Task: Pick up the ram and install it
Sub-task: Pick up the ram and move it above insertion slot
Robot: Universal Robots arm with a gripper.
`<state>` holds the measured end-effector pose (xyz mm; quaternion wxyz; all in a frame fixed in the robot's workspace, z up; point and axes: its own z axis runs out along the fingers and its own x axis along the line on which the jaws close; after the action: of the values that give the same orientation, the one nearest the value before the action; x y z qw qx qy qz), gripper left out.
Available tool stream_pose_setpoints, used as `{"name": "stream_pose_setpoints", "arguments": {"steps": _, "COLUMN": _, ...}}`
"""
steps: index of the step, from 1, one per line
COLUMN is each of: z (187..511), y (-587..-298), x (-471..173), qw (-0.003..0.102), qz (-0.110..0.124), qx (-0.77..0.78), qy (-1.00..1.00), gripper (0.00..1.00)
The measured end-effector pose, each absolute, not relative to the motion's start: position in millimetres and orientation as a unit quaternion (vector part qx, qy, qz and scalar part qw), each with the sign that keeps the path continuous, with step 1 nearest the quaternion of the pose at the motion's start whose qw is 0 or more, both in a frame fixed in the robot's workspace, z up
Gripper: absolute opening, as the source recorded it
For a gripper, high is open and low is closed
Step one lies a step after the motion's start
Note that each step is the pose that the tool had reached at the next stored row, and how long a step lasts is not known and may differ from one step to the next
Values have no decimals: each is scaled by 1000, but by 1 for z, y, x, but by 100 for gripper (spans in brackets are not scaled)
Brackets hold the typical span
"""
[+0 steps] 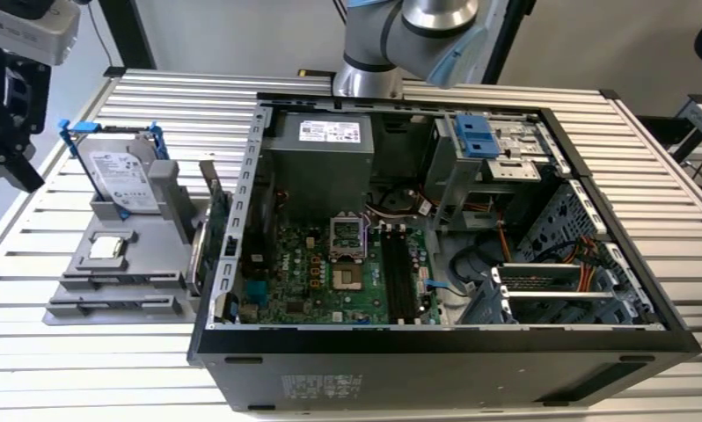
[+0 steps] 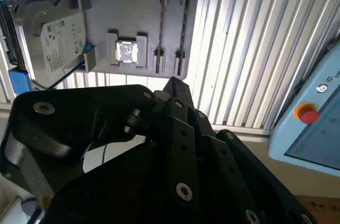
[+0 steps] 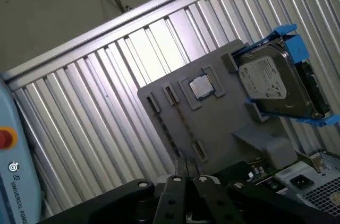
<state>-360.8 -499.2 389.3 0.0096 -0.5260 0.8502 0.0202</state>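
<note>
The ram (image 2: pixel 185 22) is a thin greyish stick lying edge-on in a narrow slot of the grey fixture (image 1: pixel 105 264), beside the small square chip (image 2: pixel 127 52). My black gripper (image 1: pixel 17 149) hangs above the table at the exterior view's left, higher than the fixture and apart from it. Both wrist views look past the fingers (image 3: pixel 175 184) down onto the fixture (image 3: pixel 212 123). The fingertips meet at a point (image 2: pixel 175 83) with nothing between them. The motherboard's black slots (image 1: pixel 398 272) lie inside the open computer case (image 1: pixel 445 338).
On the fixture, a silver hard drive in a blue bracket (image 1: pixel 122 176) stands upright. A green expansion card (image 1: pixel 216 233) stands between the fixture and the case wall. A light blue pendant with a red button (image 2: pixel 308 112) lies beyond the slatted table's edge.
</note>
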Motion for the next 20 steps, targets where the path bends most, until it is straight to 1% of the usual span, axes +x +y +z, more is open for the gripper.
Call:
{"name": "stream_pose_setpoints", "arguments": {"steps": 1, "z": 389, "y": -499, "x": -361, "qw": 12, "qz": 19, "qx": -538, "qy": 843, "gripper": 0}}
{"name": "stream_pose_setpoints", "arguments": {"steps": 3, "z": 389, "y": -499, "x": -361, "qw": 12, "qz": 19, "qx": -546, "qy": 837, "gripper": 0}}
{"name": "stream_pose_setpoints", "arguments": {"steps": 20, "z": 389, "y": -499, "x": -361, "qw": 9, "qz": 20, "qx": -653, "qy": 757, "gripper": 0}}
